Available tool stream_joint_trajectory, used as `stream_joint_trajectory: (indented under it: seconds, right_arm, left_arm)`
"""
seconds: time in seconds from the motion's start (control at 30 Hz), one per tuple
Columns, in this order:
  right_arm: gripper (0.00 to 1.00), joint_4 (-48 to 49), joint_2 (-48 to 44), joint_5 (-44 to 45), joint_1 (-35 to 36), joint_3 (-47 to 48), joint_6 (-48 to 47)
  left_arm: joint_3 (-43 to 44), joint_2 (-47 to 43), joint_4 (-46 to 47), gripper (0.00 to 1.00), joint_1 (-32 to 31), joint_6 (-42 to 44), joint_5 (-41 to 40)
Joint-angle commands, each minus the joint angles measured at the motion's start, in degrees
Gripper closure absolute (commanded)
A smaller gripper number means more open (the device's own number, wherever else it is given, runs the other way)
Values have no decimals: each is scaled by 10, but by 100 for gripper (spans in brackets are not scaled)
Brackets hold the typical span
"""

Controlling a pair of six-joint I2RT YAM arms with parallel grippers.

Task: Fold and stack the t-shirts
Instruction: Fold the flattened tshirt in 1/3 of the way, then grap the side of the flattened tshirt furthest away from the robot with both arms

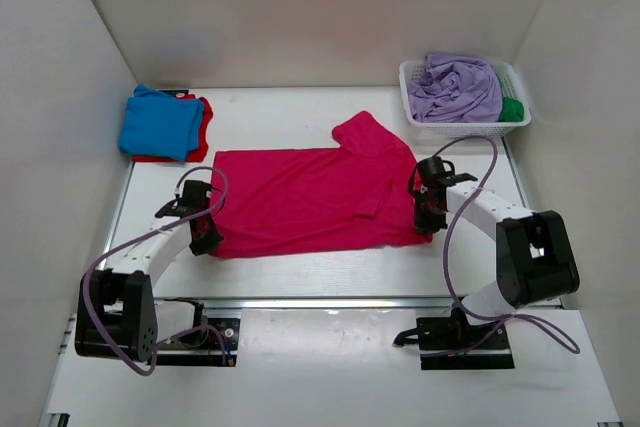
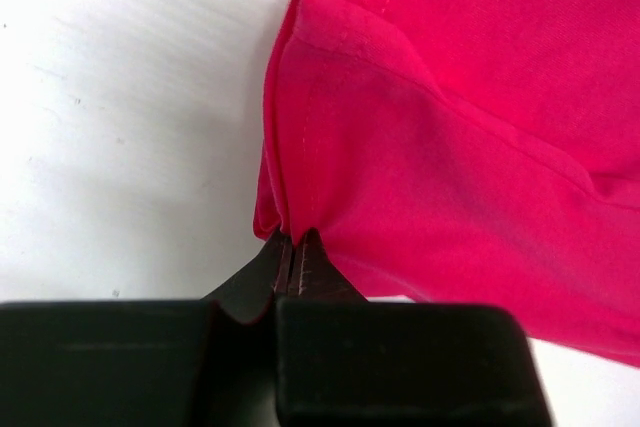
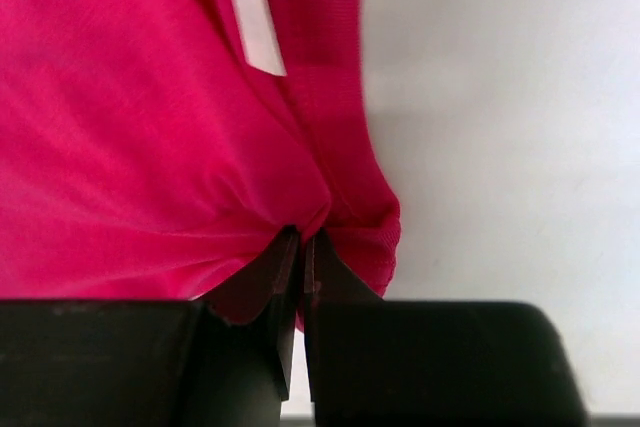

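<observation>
The crimson-pink t-shirt (image 1: 300,197) lies spread across the middle of the table, one sleeve pointing to the back left. My left gripper (image 1: 205,235) is shut on its near left corner, pinching the hem (image 2: 290,217). My right gripper (image 1: 430,215) is shut on its near right edge, pinching the ribbed neckband (image 3: 345,217) near a white label (image 3: 252,17). A folded bright blue t-shirt (image 1: 160,122) lies on a folded red t-shirt (image 1: 203,127) at the back left. The lavender t-shirt (image 1: 455,87) and green t-shirt (image 1: 512,109) lie in the basket.
The white latticed basket (image 1: 465,129) stands at the back right corner. White walls close in the table on the left, back and right. Purple cables loop from both arms over the near table edge (image 1: 320,299).
</observation>
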Motion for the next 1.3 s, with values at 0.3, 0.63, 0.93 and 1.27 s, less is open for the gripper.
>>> stream_joint_trajectory:
  seconds: [0.3, 0.63, 0.93, 1.27]
  right_arm:
    - [92, -135, -139, 20, 50, -58, 83]
    - [51, -202, -132, 42, 11, 80, 31]
    - [52, 11, 21, 51, 20, 251, -18]
    - [53, 67, 293, 45, 19, 507, -49]
  left_arm:
    - [26, -67, -76, 77, -28, 36, 31]
    - [123, -93, -119, 13, 44, 83, 61]
    - [255, 122, 35, 21, 33, 50, 70]
    - [376, 301, 94, 18, 30, 35, 57]
